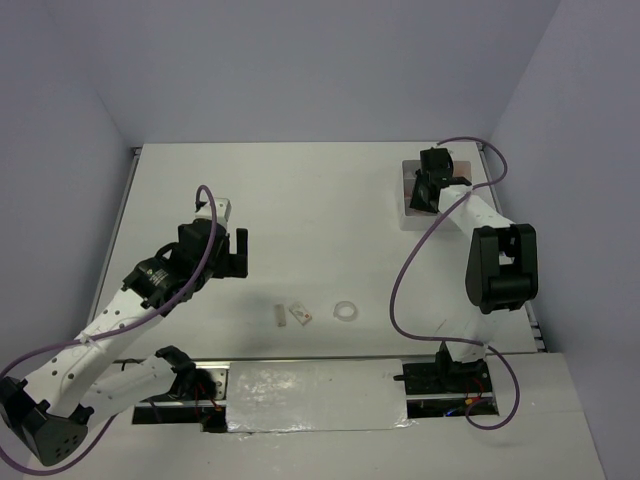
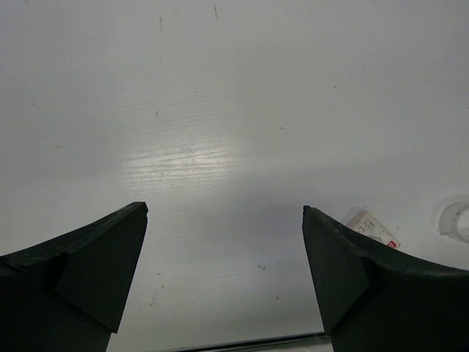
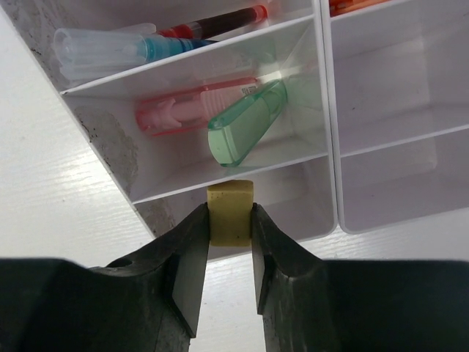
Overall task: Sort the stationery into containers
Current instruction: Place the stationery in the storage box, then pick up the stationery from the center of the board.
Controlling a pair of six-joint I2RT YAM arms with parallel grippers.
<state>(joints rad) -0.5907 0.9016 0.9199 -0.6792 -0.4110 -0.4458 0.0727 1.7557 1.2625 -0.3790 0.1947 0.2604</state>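
Note:
My right gripper (image 3: 230, 214) is shut on a yellow eraser (image 3: 230, 207) and holds it above the nearest compartment of the white trays (image 3: 326, 110). The middle compartment holds a green packet (image 3: 242, 125) and a pink marker (image 3: 179, 110); the far one holds a red pen (image 3: 216, 20) and a clear-capped marker (image 3: 110, 45). In the top view the right gripper (image 1: 432, 178) is over the trays (image 1: 407, 215) at the back right. My left gripper (image 1: 225, 255) is open and empty above bare table (image 2: 220, 147). A white eraser (image 1: 301, 313), a small stick-shaped item (image 1: 280, 315) and the clear tape ring (image 1: 346, 312) lie near the front middle.
The white eraser (image 2: 374, 227) and tape ring (image 2: 456, 218) show at the right edge of the left wrist view. The tabletop's near edge (image 1: 320, 362) runs just behind the arm bases. Grey walls enclose the table on three sides.

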